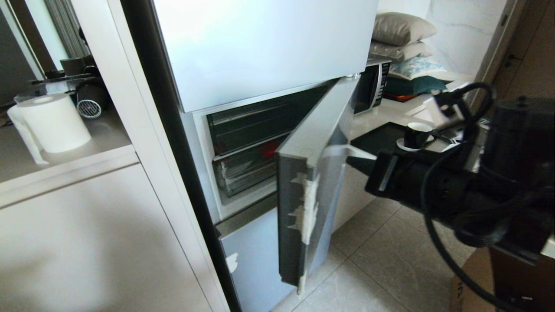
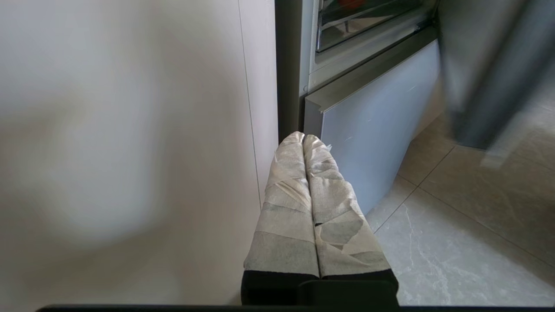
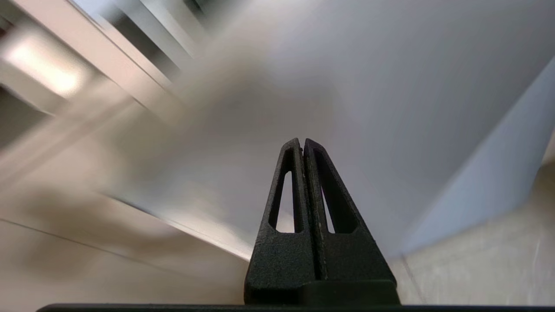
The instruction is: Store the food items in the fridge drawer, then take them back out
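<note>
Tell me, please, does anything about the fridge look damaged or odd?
Yes: the open middle door has ragged white tape peeling along its edge, and another scrap marks the lower drawer front.

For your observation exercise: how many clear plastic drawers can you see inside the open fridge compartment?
2. The upper drawer sits under the top door; the lower drawer is directly beneath it, with something red at its top edge. The open door may hide more.
</note>
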